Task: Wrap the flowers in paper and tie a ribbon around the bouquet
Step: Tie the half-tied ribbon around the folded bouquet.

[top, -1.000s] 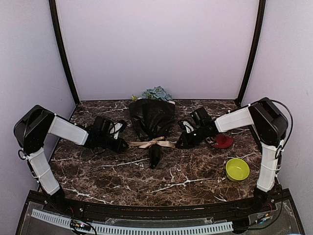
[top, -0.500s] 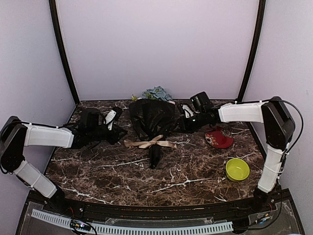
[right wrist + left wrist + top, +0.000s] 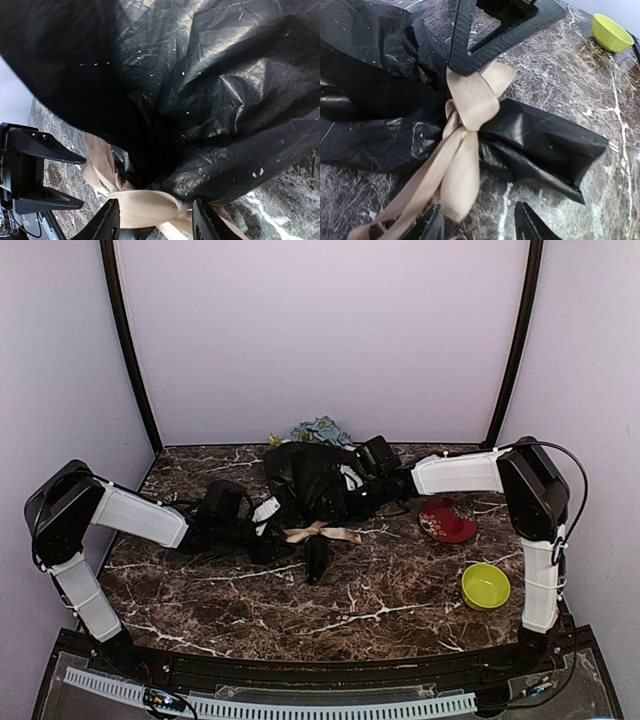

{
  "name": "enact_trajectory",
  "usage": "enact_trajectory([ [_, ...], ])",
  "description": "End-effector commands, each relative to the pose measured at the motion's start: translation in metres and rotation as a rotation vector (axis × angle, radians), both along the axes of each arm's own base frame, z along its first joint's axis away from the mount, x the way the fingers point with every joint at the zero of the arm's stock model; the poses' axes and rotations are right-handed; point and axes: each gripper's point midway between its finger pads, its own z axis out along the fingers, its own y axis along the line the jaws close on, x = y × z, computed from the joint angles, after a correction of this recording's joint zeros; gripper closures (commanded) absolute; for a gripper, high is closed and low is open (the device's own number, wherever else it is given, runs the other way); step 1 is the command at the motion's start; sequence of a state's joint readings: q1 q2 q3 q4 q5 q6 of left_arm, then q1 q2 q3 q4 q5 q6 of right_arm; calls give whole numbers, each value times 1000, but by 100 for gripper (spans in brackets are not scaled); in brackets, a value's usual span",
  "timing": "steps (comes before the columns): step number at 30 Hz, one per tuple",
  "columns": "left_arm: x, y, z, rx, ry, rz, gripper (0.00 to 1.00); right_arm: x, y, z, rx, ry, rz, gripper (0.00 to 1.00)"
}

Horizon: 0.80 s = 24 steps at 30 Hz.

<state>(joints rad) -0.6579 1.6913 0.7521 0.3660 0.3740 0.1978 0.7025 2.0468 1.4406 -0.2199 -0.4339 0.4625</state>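
The bouquet (image 3: 312,485) lies on the desk (image 3: 380,610) between the two sets of jaws. Its wide end points away from the arms, and blue and green flowers (image 3: 318,430) peep out of the black paper (image 3: 200,75). The ribbon (image 3: 470,105) is knotted in a bow round the narrow waist. The left jaws stand open close by the bow's left side, with one tail lying against a fingertip. The right jaws, also open, face them from the other side, and a loop of the bow lies between their tips. A red dish (image 3: 447,523) sits to the right of the right jaws, and a green bowl (image 3: 486,585) sits farther off toward the arm bases.
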Motion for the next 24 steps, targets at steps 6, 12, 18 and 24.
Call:
enact_trajectory([
  [6, 16, -15, -4, 20, -22, -20, 53, 1, 21, 11, 51, 2, 41, 59],
  [12, 14, -16, -3, 13, -23, -30, 79, -2, 23, 10, 65, 21, 60, 75],
  [18, 10, -14, 1, 3, -25, -32, 100, -9, 31, 17, 124, 41, 96, 90],
  [24, 0, -6, 3, -5, -17, -21, 100, -7, 35, 29, 202, 56, 102, 100],
])
